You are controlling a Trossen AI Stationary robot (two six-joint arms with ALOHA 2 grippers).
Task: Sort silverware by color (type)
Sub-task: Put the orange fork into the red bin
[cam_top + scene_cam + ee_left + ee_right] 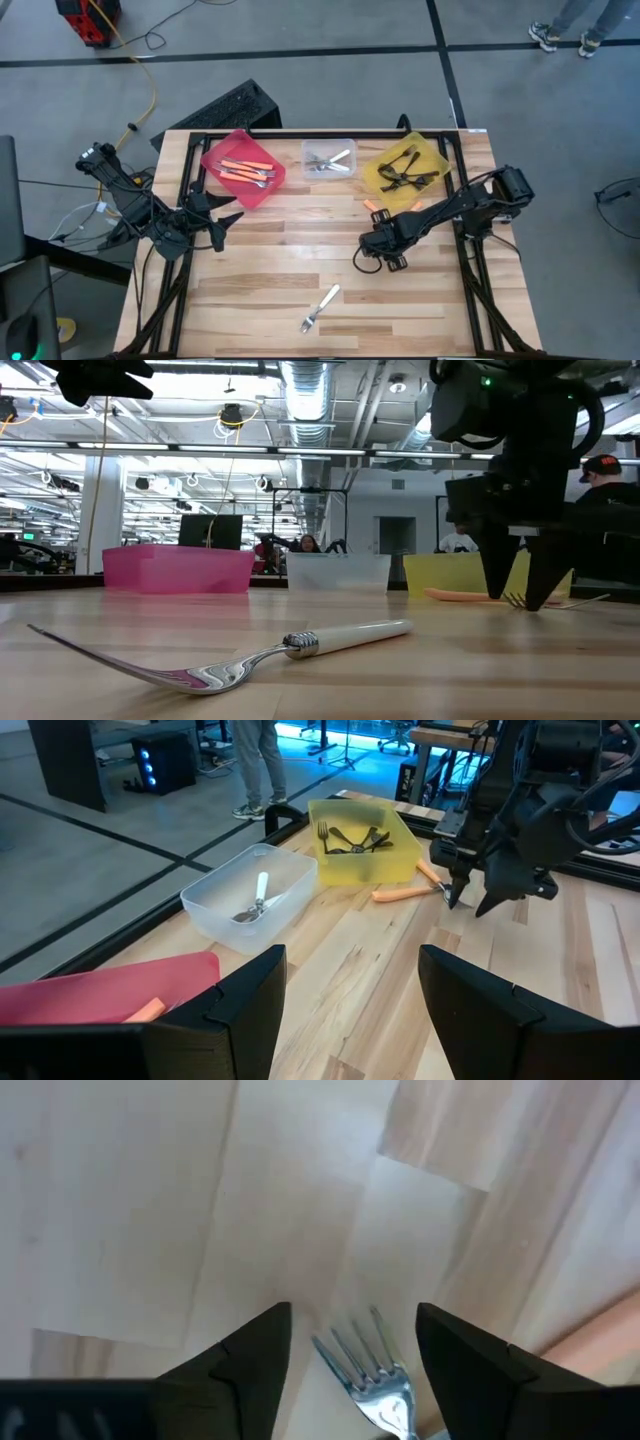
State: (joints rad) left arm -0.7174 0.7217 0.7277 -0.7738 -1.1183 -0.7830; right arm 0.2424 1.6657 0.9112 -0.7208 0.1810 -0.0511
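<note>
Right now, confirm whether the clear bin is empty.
No, the clear bin holds a white-handled fork, plain in the left wrist view.

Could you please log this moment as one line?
right end effector: open over orange-handled fork | left end effector: open, idle | white fork: unsorted

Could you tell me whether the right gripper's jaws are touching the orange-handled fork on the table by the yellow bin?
Cannot tell. The right wrist view shows the orange-handled fork lying between the open jaws of the right gripper, with wood showing beside the tines, but the handle is cut off at the edge.
</note>
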